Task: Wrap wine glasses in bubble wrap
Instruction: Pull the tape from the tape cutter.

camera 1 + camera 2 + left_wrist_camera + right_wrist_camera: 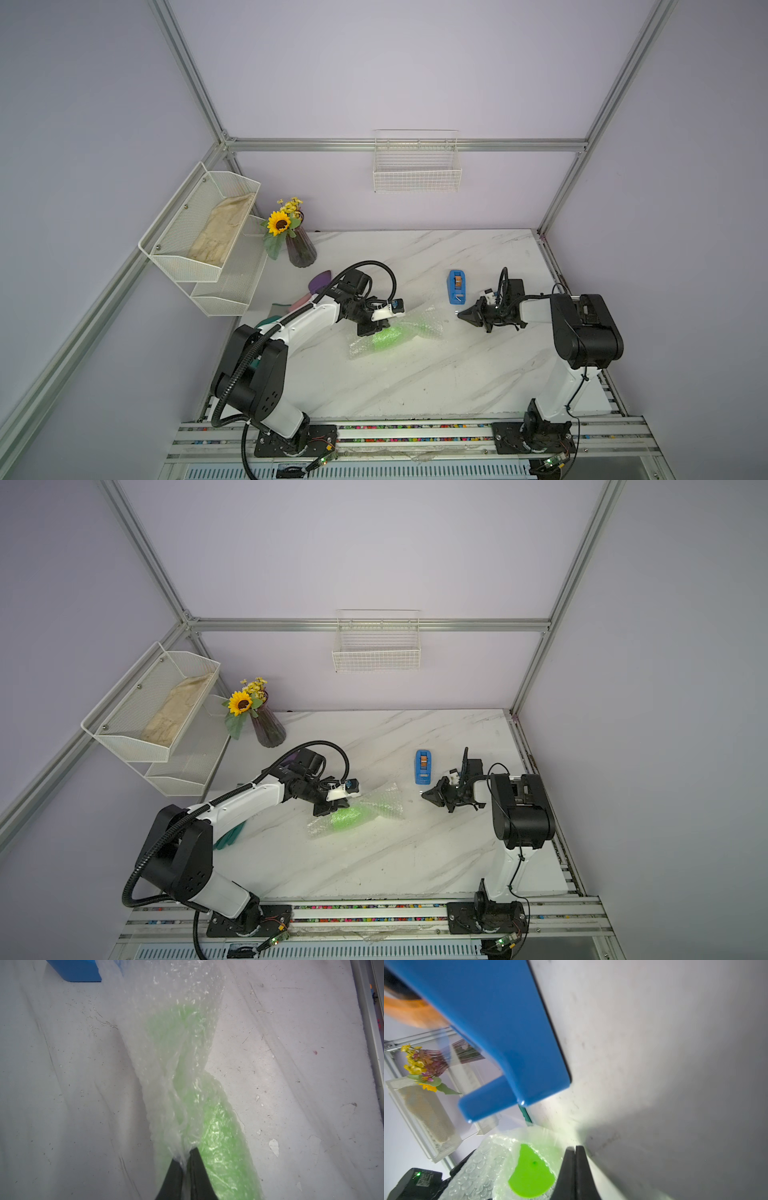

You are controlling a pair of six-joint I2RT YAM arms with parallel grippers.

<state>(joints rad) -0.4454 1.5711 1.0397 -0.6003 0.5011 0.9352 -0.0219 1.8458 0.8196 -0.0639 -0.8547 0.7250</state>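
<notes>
The lime-green wine glass (388, 337) (349, 816) lies on its side mid-table, rolled inside the crinkly clear bubble wrap (419, 324) (382, 802). My left gripper (368, 330) (324, 810) sits at the roll's left end. In the left wrist view it (187, 1158) is shut on a gathered fold of bubble wrap (176, 1012), with the glass (218, 1136) showing green beside the jaws. My right gripper (459, 316) (423, 796) (575, 1147) hovers right of the roll, shut on a small piece of clear tape. The glass's round foot (531, 1174) faces it through the wrap's (477, 1167) open end.
A blue tape dispenser (456, 286) (422, 766) (500, 1022) stands just behind the right gripper. A purple vase with sunflowers (301, 247) and a white mesh shelf (199, 232) are at the back left. A teal glove (228, 837) lies by the left arm. A wire basket (417, 166) hangs on the back wall.
</notes>
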